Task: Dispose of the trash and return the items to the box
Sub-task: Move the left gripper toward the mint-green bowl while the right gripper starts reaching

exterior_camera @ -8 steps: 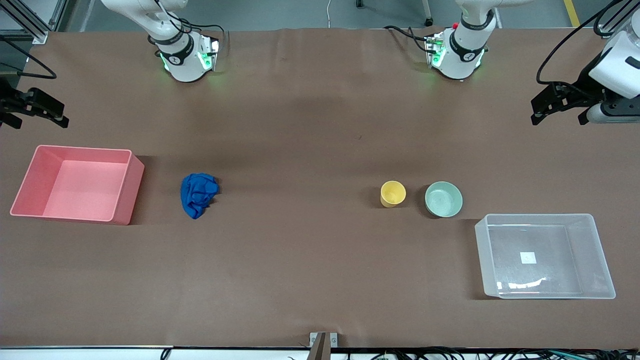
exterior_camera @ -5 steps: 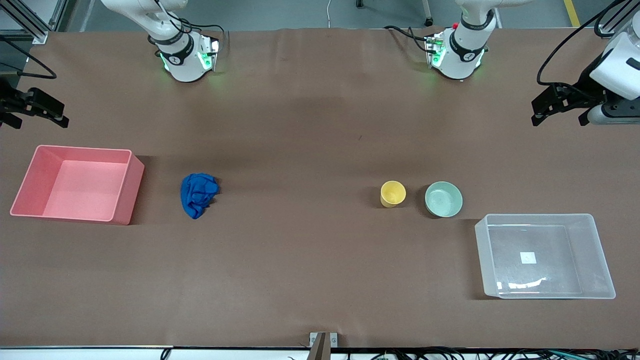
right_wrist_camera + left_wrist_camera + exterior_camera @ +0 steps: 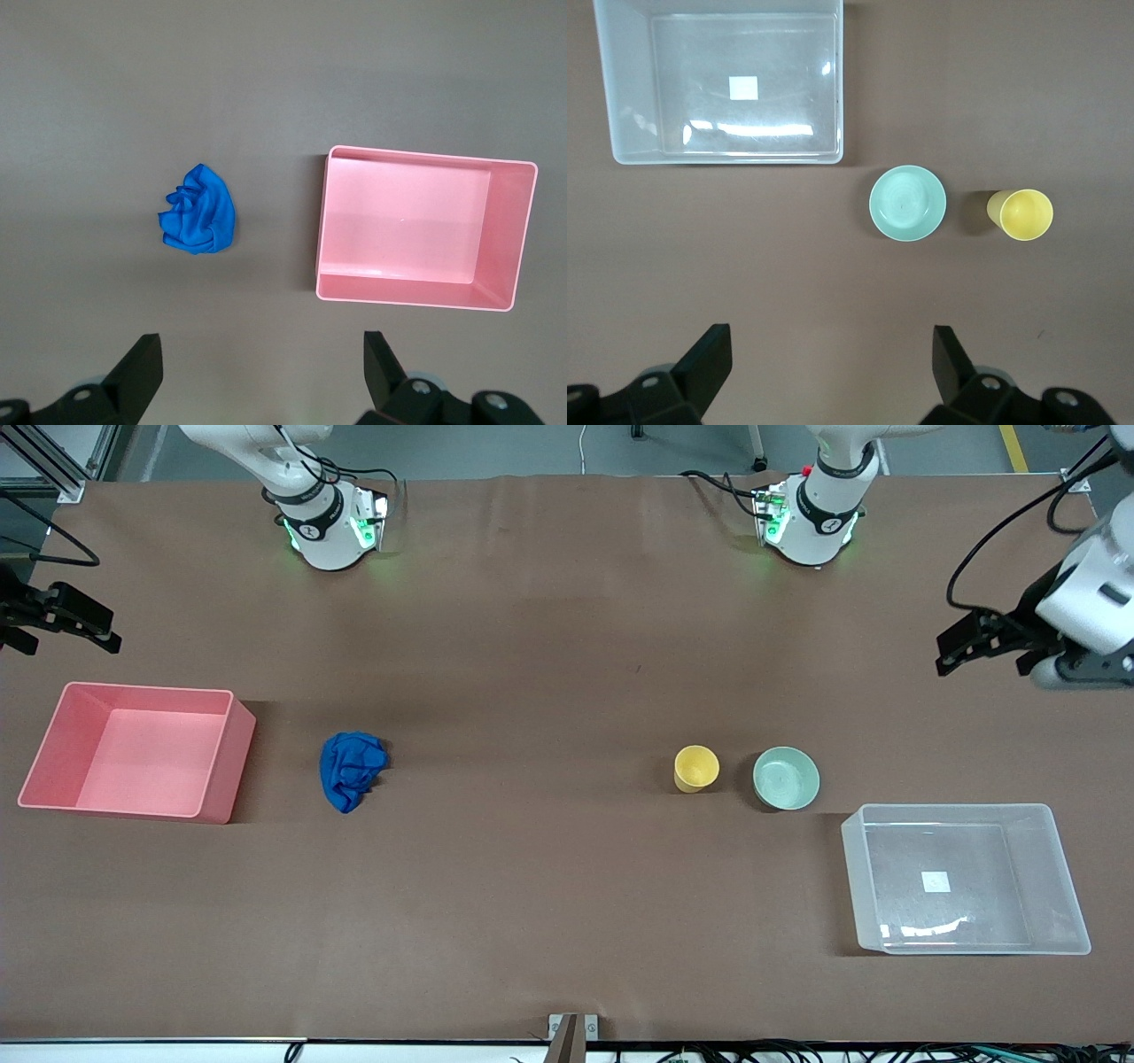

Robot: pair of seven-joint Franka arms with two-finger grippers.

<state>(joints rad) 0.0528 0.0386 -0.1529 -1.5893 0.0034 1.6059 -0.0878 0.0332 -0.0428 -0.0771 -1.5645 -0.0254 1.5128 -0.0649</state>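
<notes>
Bench [image 3: 549, 886]: brown cover, carries everything.

Pink bin [image 3: 53, 744]: open top, nothing inside, sits at the right arm's end of the bench.

Clear box [image 3: 1059, 868]: see-through tub at the left arm's end, nearer the front camera than the bowl and cup. White sticker [image 3: 935, 881] on its floor, nothing else in it.

Left end effector [image 3: 979, 638]: up in the air over bare bench at the left arm's end, well apart from the cup, bowl and box. Fingers spread wide per the left wrist view [image 3: 830, 363], holding nothing, touching nothing.

Right end effector [image 3: 71, 618]: up over the bench edge at the right arm's end, well clear of the pink bin's rim. Fingers wide apart in the right wrist view [image 3: 263, 363], nothing held.

Blue cloth wad [image 3: 353, 769]: crumpled, many folds, lying on bare bench beside the pink bin, toward the middle, a gap between them. Not touched by anything.

Green bowl [image 3: 786, 778]: shallow, upright, nothing in it, on the bench near the clear box's corner but apart from it.

Yellow cup [image 3: 696, 768]: upright, open mouth up, just beside the bowl on its middle-of-bench side, small gap, not touching.

Nothing sits between either end effector and the things below it.
</notes>
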